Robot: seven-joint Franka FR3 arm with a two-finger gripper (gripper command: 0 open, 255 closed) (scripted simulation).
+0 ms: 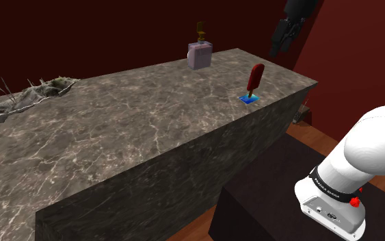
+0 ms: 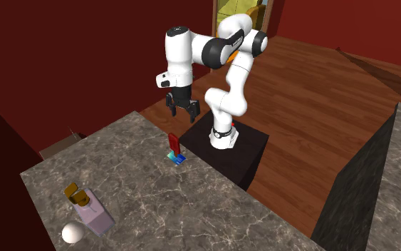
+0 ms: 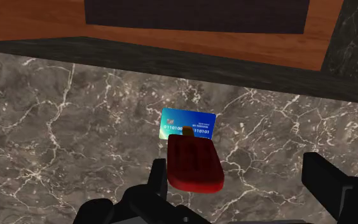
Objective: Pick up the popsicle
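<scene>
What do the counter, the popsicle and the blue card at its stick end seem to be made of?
Counter: looks like smooth stone, dark grey with pale veins, perhaps marble.
Popsicle: glossy dark red body with moulded ridges and a brownish stick; whether ice or plastic, I cannot tell.
Card: thin, flat, blue with printed digits; probably plastic.

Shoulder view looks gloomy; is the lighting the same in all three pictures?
No. Shoulder view: dim, walls murky, though the red rectangular popsicle stands out on the grey veined marble counter. Second exterior view: brighter, even light on the black tool. Wrist view: even light, no glare on the blue printed card.
</scene>
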